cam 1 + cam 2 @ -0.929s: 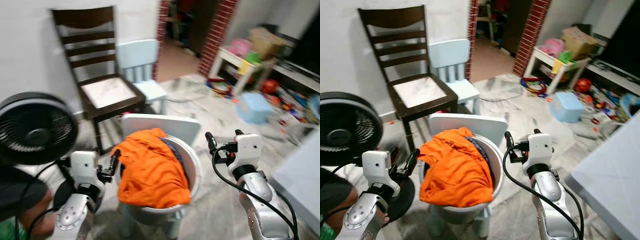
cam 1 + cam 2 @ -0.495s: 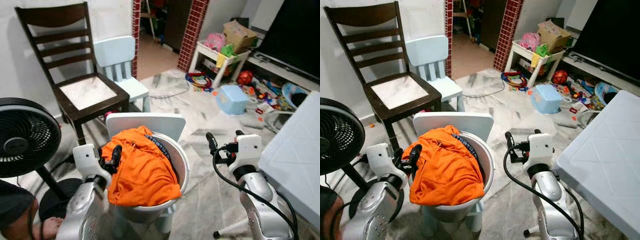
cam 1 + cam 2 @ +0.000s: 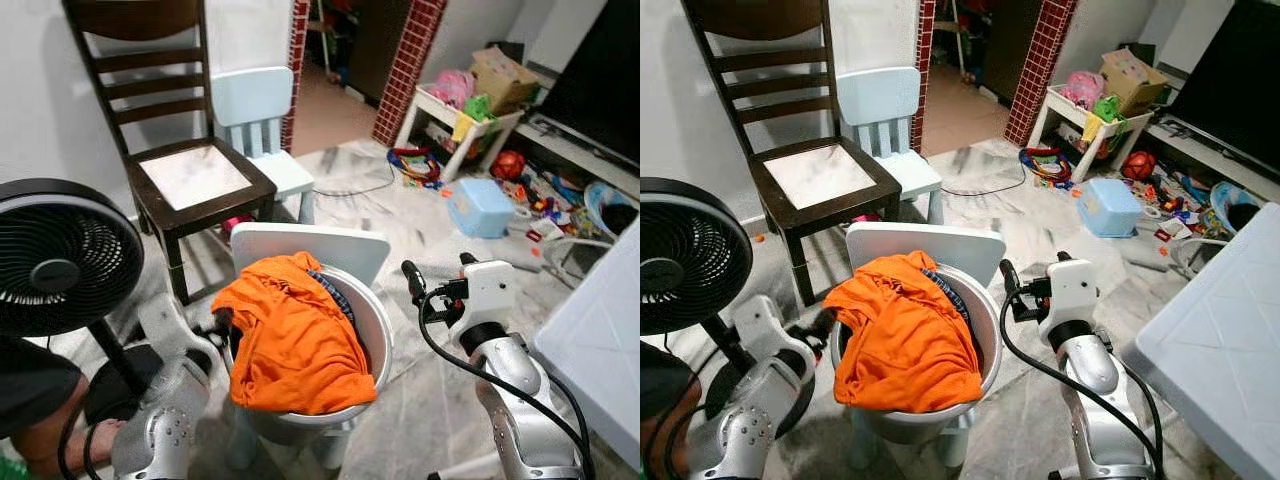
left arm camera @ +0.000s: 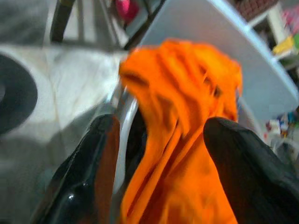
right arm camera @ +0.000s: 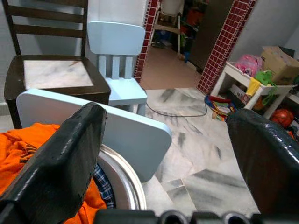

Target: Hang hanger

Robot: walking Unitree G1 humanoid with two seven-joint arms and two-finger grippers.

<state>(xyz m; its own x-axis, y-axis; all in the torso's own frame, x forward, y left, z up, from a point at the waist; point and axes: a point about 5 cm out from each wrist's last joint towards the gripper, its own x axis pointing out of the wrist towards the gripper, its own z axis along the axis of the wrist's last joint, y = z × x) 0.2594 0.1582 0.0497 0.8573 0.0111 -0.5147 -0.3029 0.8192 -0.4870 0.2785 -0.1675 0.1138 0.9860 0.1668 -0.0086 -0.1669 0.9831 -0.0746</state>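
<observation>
An orange garment (image 3: 300,340) is heaped in a white round basket (image 3: 378,335), with a dark checked cloth (image 3: 338,295) showing under it. The basket stands on a small pale chair whose back (image 3: 310,248) rises behind it. My left gripper (image 3: 222,326) is low at the basket's left rim. In the left wrist view it (image 4: 161,122) is open, with the orange garment (image 4: 187,140) and the rim between its fingers. My right gripper (image 3: 436,265) hangs open to the right of the basket, holding nothing (image 5: 168,114).
A dark wooden chair (image 3: 190,170) and a pale blue child's chair (image 3: 265,120) stand behind the basket. A black fan (image 3: 60,255) is at the left, with a person's leg (image 3: 40,420) below it. A white table (image 3: 610,340) is at the right. Toys and a blue box (image 3: 480,205) litter the far floor.
The camera has shifted. My left gripper has dropped lower and moved in against the basket's left rim and the orange garment. The right gripper holds much the same pose.
</observation>
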